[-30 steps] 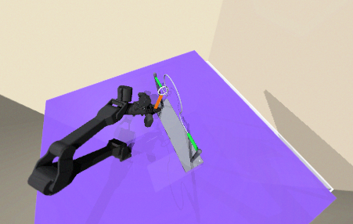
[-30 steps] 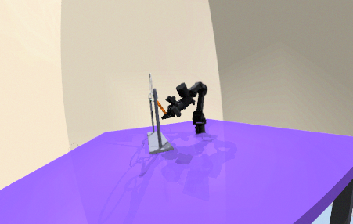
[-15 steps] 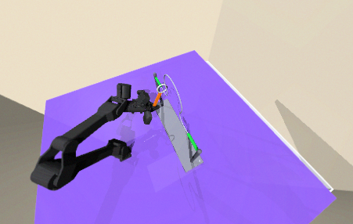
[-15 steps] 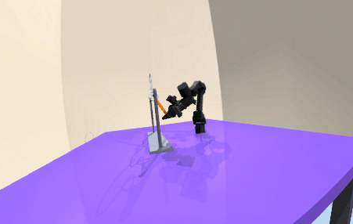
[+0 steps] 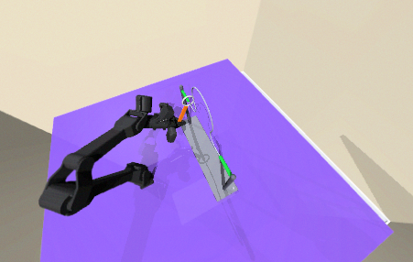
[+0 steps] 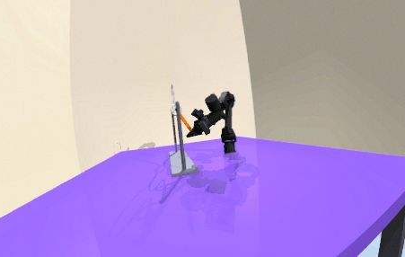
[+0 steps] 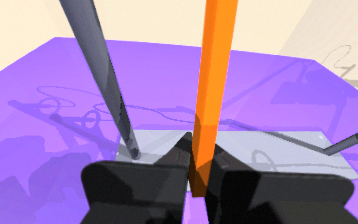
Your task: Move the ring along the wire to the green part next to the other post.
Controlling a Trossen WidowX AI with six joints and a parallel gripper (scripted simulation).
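We judge the orange handle [image 7: 211, 100] rigid and light (possibly slippery); the fingers grip its lower end.
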